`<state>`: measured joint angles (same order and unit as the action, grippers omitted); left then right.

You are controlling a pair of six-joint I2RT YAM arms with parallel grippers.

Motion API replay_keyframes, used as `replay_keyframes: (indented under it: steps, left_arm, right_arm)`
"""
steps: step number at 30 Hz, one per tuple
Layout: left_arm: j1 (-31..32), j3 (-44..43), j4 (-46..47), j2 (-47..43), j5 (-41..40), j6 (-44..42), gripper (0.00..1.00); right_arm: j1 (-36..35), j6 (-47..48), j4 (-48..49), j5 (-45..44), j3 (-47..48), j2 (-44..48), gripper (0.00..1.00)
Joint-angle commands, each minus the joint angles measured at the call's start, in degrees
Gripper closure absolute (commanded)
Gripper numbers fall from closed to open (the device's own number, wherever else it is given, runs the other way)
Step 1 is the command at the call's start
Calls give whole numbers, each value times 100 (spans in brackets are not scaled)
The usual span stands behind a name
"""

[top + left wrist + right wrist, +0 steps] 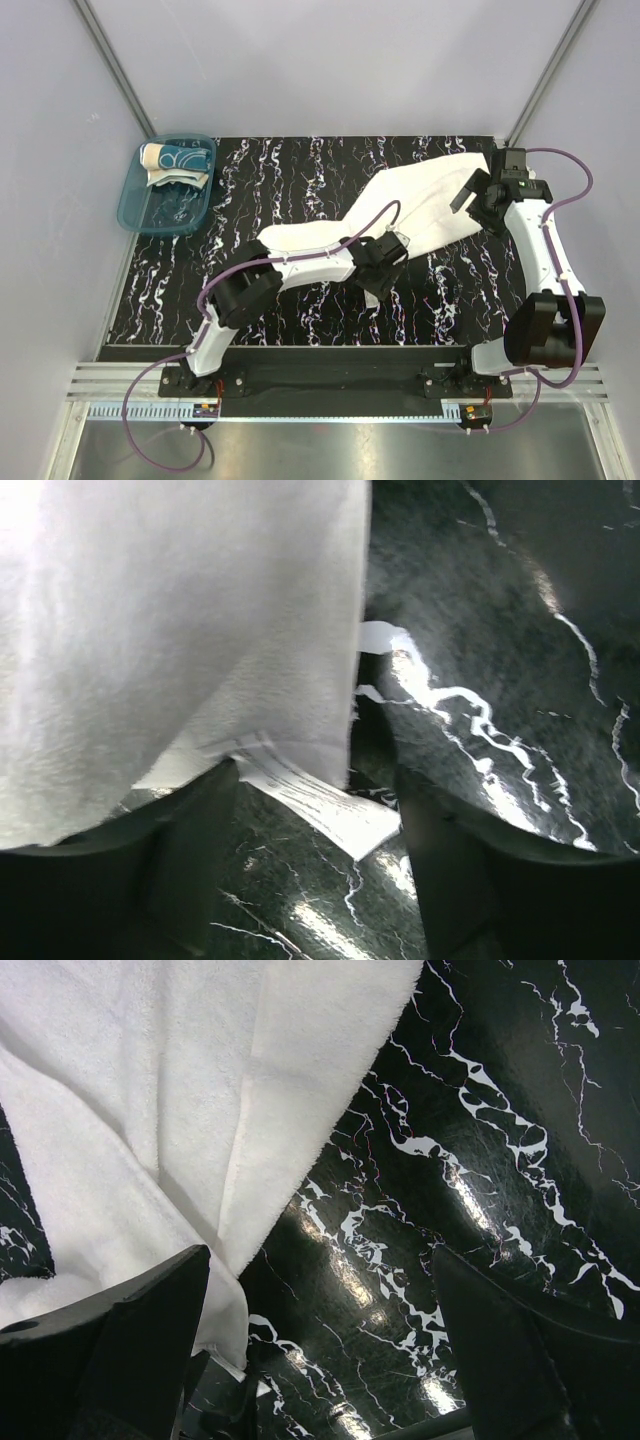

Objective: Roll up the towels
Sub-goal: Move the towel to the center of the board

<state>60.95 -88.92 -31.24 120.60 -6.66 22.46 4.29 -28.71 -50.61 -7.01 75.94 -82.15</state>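
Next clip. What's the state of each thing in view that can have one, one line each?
White towel: unrolled, lying creased diagonally across the table.
Teal tub: upright, at the table's far left corner.
Patterned towel: bundled up, inside the tub.
Left end effector: open, fingers straddling the white towel's tagged edge.
Right end effector: open, at the white towel's far right end.

Glare on glossy tabletop [440, 695]; blurry left-wrist view
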Motion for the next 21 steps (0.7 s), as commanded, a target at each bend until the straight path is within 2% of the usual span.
replay_keyframes:
  steps: [1,3,4,7,8,9,14,21]
  left_arm:
    - [-30,-81,-110,183,-327,13,44]
    - [-30,-2,-40,184,-398,22,53]
    - [-30,24,-5,184,-407,13,65]
    - [-39,24,31,227,-477,-39,80]
    - [-39,7,31,245,-503,-83,95]
    - [-39,-28,-13,263,-538,-101,100]
    - [-65,191,31,-88,-486,-145,100]
    - [-267,946,-259,-2220,-644,30,100]
  right_arm:
    - [19,76,148,-29,79,-12,0]
    - [19,67,165,23,87,-38,0]
    - [19,58,165,59,87,-47,0]
    - [19,58,166,120,70,-64,1]
    - [19,50,183,129,61,-73,0]
    - [19,50,192,129,44,-73,0]
    - [19,32,297,295,-70,-117,1]
    - [19,-3,561,990,-238,-643,3]
